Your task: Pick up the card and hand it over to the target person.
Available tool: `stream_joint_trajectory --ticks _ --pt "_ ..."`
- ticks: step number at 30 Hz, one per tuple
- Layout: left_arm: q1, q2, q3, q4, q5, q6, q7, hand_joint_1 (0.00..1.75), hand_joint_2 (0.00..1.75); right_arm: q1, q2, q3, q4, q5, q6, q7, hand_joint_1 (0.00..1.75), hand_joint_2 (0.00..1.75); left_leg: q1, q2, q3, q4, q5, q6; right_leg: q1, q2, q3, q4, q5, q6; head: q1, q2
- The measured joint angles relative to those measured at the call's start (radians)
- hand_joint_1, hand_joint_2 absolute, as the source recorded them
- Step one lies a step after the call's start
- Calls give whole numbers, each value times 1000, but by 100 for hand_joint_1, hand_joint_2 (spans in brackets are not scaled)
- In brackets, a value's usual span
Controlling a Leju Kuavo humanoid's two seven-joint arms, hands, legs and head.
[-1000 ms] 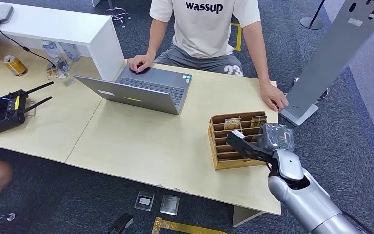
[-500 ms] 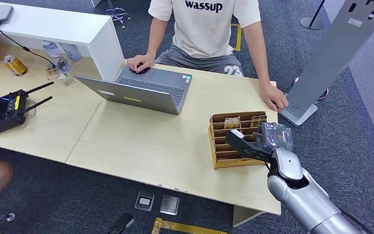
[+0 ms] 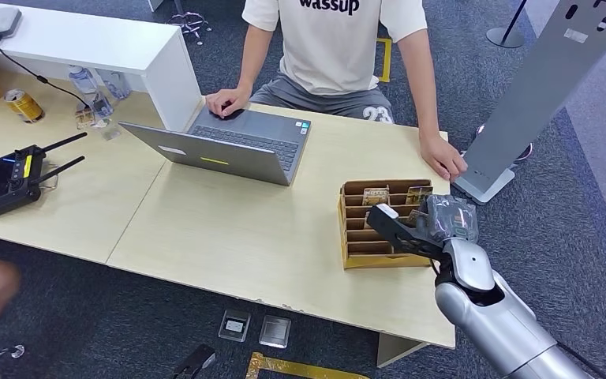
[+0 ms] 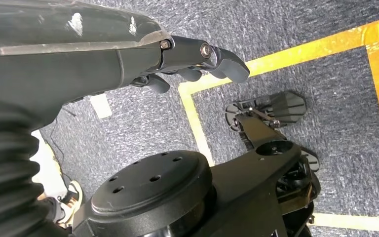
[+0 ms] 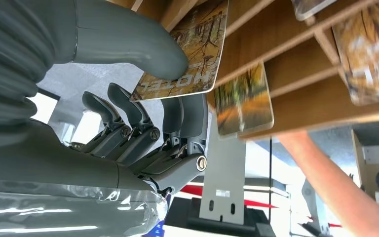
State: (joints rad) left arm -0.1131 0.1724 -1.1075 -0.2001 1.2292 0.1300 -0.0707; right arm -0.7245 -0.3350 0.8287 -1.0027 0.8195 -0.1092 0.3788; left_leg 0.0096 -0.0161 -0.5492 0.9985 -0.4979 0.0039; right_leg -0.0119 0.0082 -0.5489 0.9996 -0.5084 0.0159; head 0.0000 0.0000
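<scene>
Right hand (image 5: 143, 98) pinches a card (image 5: 190, 54) thumb-to-fingers at the rack (image 3: 355, 237), ready to lift it; left hand (image 4: 197, 61) hangs empty, loosely curled.

The right arm (image 3: 497, 328) is a smooth silver tube ending in a rounded grey wrist. Its robot hand (image 3: 430, 225) has a grey ribbed cover, a thick grey thumb (image 5: 128, 47), dark fingers (image 5: 128, 128) with round silver screws, and clear plastic wrap.
</scene>
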Motion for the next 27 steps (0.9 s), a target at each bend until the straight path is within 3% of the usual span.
stream_joint_trajectory --ticks 9,13,19,23,27 --pt "1 6 14 0 18 6 11 0 175 19 -120 -112 -520 -65 57 80 162 175 -1 -1 -2 2 0 0 -1 -1 -2 2 -1 0 0 0" --pt "1 -1 9 0 13 3 14 0 175 50 -115 -119 -640 17 8 79 162 175 0 -2 -1 1 0 0 0 -2 -1 1 -1 0 0 0" --pt "0 -4 -3 0 2 -3 11 0 175 57 -36 -74 -492 77 -44 14 162 175 0 -2 3 -2 1 0 1 -2 3 -2 0 0 0 0" --pt "0 -5 -17 0 -12 -11 2 0 175 19 69 -24 -199 83 -140 -91 162 175 1 2 5 -4 1 0 1 1 5 -4 2 0 0 0" --pt "-2 -12 -32 2 -25 -20 2 0 175 -55 170 14 132 83 -302 -205 162 175 1 4 7 -5 2 0 1 4 6 -5 3 -1 0 0"
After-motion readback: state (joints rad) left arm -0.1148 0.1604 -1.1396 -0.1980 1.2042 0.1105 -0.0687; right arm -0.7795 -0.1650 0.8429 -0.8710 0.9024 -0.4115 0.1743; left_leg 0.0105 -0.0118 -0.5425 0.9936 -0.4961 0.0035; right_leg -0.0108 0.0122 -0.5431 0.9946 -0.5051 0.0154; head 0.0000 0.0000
